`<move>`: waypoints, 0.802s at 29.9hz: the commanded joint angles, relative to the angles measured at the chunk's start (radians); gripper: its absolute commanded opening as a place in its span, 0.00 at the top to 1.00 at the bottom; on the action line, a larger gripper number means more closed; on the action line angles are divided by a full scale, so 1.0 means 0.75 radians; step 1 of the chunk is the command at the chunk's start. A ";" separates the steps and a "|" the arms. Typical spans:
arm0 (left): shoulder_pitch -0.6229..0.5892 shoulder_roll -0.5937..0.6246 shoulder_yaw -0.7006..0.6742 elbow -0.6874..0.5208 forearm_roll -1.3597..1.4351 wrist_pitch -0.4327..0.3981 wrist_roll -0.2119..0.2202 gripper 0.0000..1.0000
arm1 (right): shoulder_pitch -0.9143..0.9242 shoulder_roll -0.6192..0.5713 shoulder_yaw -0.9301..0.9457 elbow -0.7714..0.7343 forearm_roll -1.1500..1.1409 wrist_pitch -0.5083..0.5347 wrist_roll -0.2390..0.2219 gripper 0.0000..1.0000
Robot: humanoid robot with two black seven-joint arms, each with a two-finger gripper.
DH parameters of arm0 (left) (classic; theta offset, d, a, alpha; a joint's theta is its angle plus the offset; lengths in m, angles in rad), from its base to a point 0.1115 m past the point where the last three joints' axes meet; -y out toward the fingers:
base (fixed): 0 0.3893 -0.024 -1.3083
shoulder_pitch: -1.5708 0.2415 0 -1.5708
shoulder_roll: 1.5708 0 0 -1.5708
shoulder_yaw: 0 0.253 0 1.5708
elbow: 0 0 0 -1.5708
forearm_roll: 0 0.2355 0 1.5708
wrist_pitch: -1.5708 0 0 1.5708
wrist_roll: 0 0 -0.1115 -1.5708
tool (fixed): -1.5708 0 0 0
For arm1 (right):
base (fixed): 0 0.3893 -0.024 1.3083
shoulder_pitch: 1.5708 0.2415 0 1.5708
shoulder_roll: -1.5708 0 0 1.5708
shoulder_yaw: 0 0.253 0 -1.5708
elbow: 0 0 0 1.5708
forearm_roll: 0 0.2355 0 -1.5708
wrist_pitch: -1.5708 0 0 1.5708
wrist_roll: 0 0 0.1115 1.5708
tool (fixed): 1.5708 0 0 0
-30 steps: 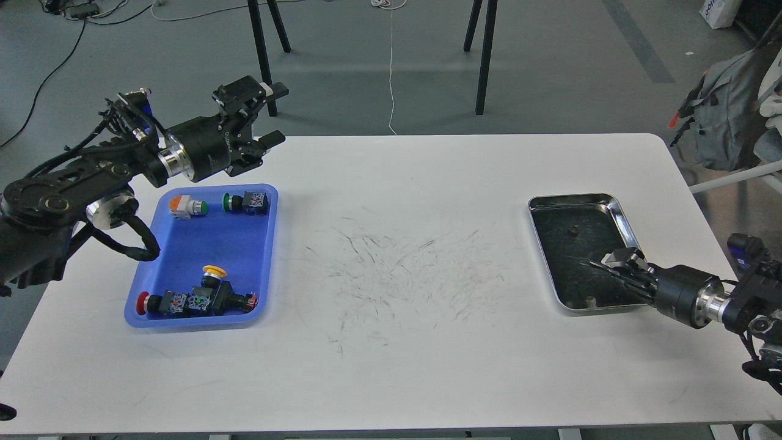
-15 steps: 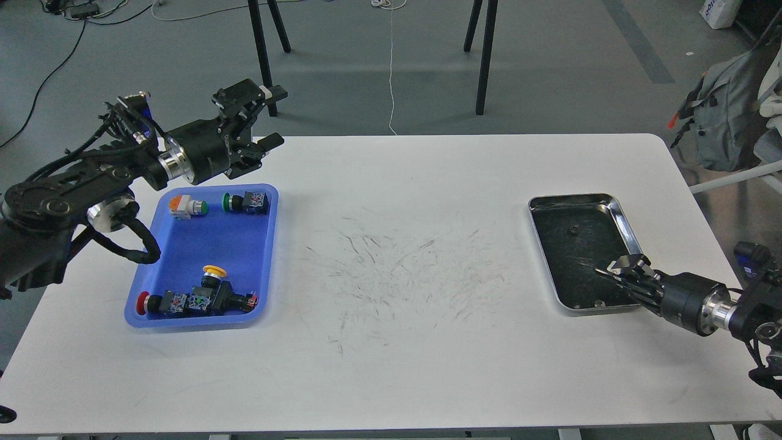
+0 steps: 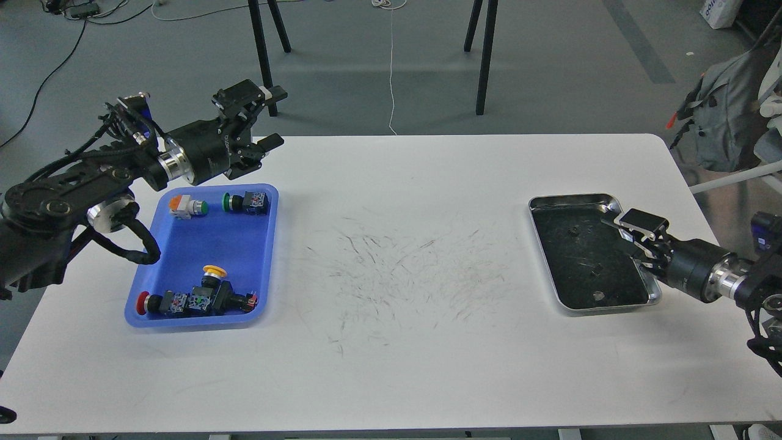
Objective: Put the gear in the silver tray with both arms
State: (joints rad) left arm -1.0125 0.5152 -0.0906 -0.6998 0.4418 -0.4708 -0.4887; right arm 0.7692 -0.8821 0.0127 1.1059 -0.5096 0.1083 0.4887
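Head view: our two arms reached over a scratched white desk.

We saw the silver tray lying flat near the desk's right edge, small dark bits on its bottom; which was the gear we could not tell. Our right gripper hung over the tray's right rim, and its jaws were apart. Our left gripper hovered beyond the blue tray of push-button switches, jaws apart and empty. Behind lay grey floor, black stand legs, cables and a grey backpack.
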 commanded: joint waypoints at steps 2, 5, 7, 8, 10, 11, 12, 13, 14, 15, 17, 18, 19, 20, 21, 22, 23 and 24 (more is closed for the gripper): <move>0.010 -0.006 -0.002 0.000 -0.002 -0.002 0.000 0.00 | -0.001 0.000 0.183 0.043 0.109 -0.007 0.000 0.21; 0.020 -0.012 -0.014 0.002 -0.008 -0.002 0.000 0.00 | -0.003 0.016 0.298 0.053 0.182 -0.016 0.000 0.19; 0.029 -0.014 -0.014 0.002 -0.012 0.000 0.000 0.00 | -0.003 0.047 0.349 0.053 0.266 -0.020 0.000 0.16; 0.033 -0.014 -0.018 0.002 -0.014 0.000 0.000 0.00 | -0.003 0.063 0.363 0.053 0.321 -0.028 0.000 0.15; 0.037 -0.014 -0.026 0.000 -0.026 0.000 0.000 0.00 | -0.003 0.088 0.392 0.051 0.401 -0.046 0.000 0.13; 0.037 -0.014 -0.037 0.000 -0.041 -0.002 0.000 0.00 | -0.003 0.102 0.408 0.051 0.434 -0.060 0.000 0.12; 0.037 -0.014 -0.047 0.000 -0.055 -0.006 0.000 0.00 | -0.003 0.116 0.427 0.053 0.462 -0.071 0.000 0.12; 0.037 -0.012 -0.055 0.000 -0.067 -0.006 0.000 0.00 | -0.003 0.131 0.451 0.049 0.489 -0.081 0.000 0.12; 0.037 -0.012 -0.059 0.000 -0.076 -0.006 0.000 0.00 | -0.005 0.141 0.468 0.045 0.514 -0.089 0.000 0.12; 0.037 -0.014 -0.059 0.000 -0.082 -0.006 0.000 0.00 | -0.007 0.159 0.482 0.043 0.538 -0.095 0.000 0.11; 0.039 -0.014 -0.063 0.000 -0.090 -0.010 0.000 0.00 | -0.029 0.188 0.505 0.043 0.575 -0.106 0.000 0.11; 0.039 -0.014 -0.067 0.002 -0.104 -0.010 0.000 0.00 | -0.038 0.196 0.525 0.041 0.595 -0.106 0.000 0.11; 0.041 -0.016 -0.080 0.002 -0.125 -0.014 0.000 0.00 | -0.048 0.204 0.547 0.037 0.622 -0.106 0.000 0.11; 0.041 -0.020 -0.092 0.004 -0.147 -0.017 0.000 0.00 | -0.058 0.213 0.562 0.033 0.640 -0.106 0.000 0.11; 0.045 -0.028 -0.108 0.006 -0.174 -0.015 0.000 0.00 | -0.068 0.223 0.574 0.031 0.649 -0.106 0.000 0.10; 0.051 -0.043 -0.127 0.009 -0.202 -0.014 0.000 0.00 | -0.076 0.231 0.580 0.029 0.653 -0.106 0.000 0.09; 0.059 -0.049 -0.149 0.011 -0.229 -0.012 0.000 0.00 | -0.085 0.239 0.580 0.023 0.655 -0.106 0.000 0.08; 0.071 -0.057 -0.178 0.015 -0.249 -0.006 0.000 0.00 | -0.089 0.245 0.580 0.019 0.655 -0.106 0.000 0.08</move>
State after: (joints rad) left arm -0.9759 0.4895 -0.1775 -0.6946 0.3052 -0.4817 -0.4887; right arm 0.7179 -0.7145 0.4398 1.1283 -0.0274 0.0294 0.4888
